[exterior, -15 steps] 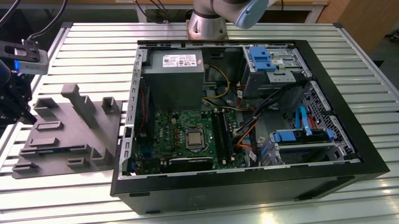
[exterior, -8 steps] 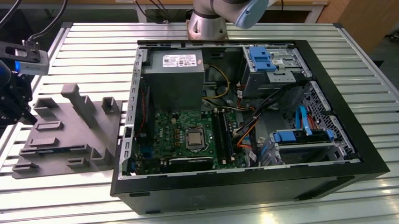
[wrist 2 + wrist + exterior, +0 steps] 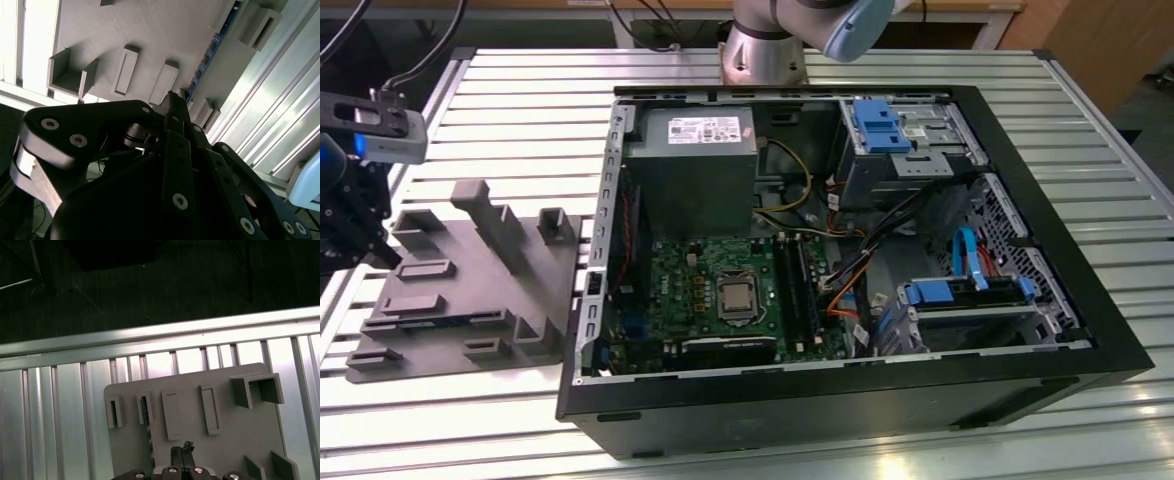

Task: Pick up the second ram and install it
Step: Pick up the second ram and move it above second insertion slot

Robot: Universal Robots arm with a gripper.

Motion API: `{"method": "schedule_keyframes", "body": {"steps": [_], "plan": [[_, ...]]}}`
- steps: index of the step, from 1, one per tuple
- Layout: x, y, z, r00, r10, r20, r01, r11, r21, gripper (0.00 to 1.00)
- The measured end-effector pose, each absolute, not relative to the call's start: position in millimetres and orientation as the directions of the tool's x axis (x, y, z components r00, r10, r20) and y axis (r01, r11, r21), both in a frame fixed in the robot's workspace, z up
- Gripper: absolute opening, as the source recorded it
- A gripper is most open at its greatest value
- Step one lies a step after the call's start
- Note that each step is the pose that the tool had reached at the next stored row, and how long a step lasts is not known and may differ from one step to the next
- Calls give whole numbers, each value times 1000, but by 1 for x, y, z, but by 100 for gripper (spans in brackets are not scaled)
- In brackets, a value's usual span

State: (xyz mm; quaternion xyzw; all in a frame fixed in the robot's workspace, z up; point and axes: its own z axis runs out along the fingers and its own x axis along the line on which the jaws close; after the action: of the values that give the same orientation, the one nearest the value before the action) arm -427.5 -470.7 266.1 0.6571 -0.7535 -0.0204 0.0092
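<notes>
Exterior view: gripper point(image 3: 367, 245) at the view's left, above the grey fixture plate point(image 3: 467, 290); open computer case point(image 3: 854, 400) with motherboard point(image 3: 720, 290) to the right. Second wrist view: second ram point(image 3: 209, 52) lies along the plate, just beside the fingers point(image 3: 177, 150), which are closed together and hold nothing.

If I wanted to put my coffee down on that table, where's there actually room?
Bare slats lie between the grey fixture plate and the table's far edge, beside the open computer case. A narrower strip runs along the case on the exterior view's right. The case's inside is crowded with cables.
</notes>
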Motion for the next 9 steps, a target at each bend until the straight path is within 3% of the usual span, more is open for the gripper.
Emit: {"method": "schedule_keyframes", "body": {"steps": [9], "plan": [[-427,-471,264,-136,-991,-13,-990,136,43,11]]}}
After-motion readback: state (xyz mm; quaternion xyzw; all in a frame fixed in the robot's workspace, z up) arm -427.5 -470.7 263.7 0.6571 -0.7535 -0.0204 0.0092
